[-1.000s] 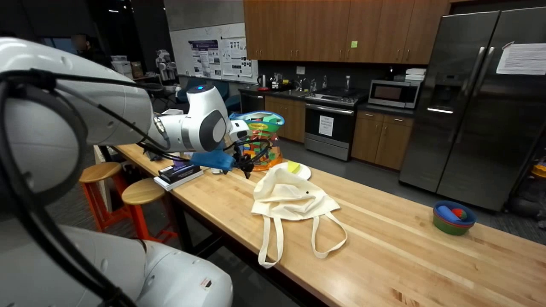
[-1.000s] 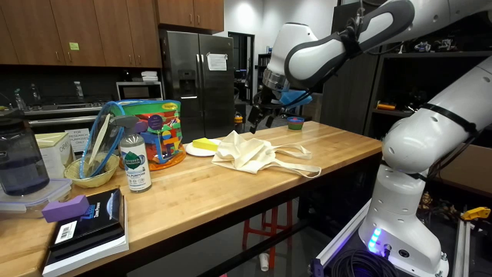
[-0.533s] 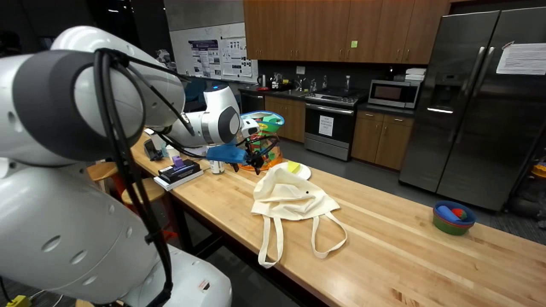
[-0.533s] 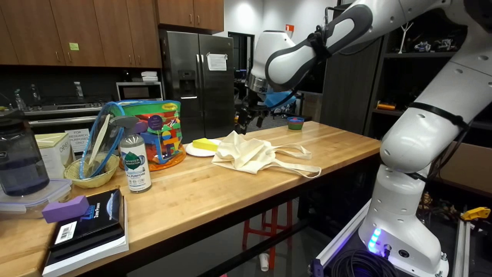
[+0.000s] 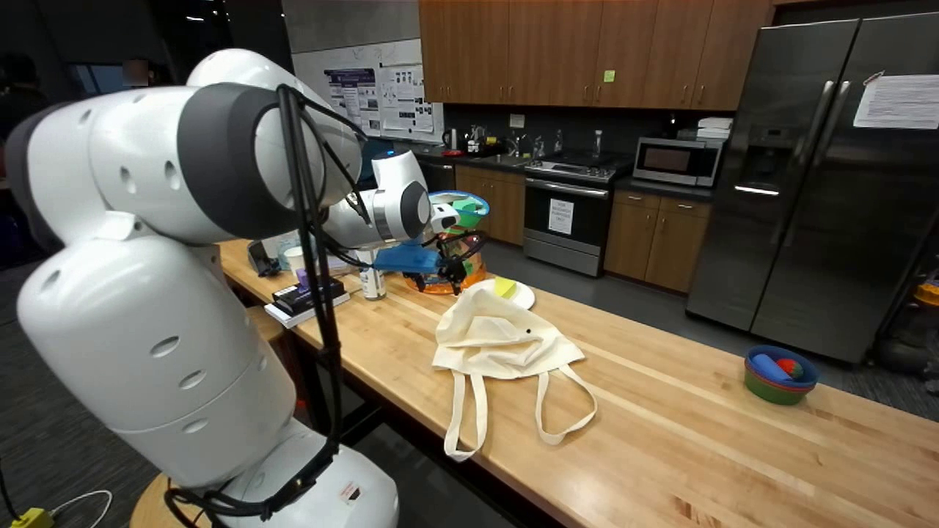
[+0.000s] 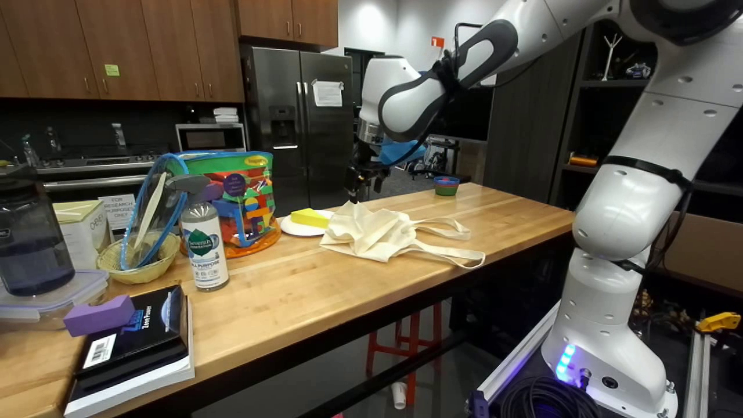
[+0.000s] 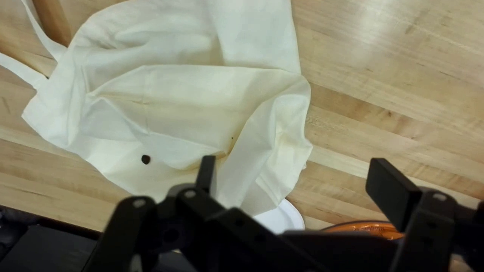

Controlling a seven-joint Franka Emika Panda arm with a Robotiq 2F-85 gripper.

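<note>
Now fingers [image 7: 393, 193] nearer plate [image 7: 283, 220], tote [image 7: 185, 102] unmoved

Looks like a research lab's kitchen; has, at far side, refrigerator [image 5: 821, 198], microwave [image 5: 676, 161] and stove [image 5: 585, 214] with "RESEARCH PURPOSES ONLY" notice [image 6: 118, 212].

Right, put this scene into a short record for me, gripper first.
Gripper: open, holding nothing
Nearest thing: cream cloth bag; the two do not touch
Bag condition: crumpled on the wooden table, straps trailing loose
Beside the bag: white plate bearing a yellow block
Near the plate: clear pack of colourful blocks
Also on the table: upright spray bottle; purple block on a black box
Bowls: stacked bowls with a blue item and a red item inside
</note>
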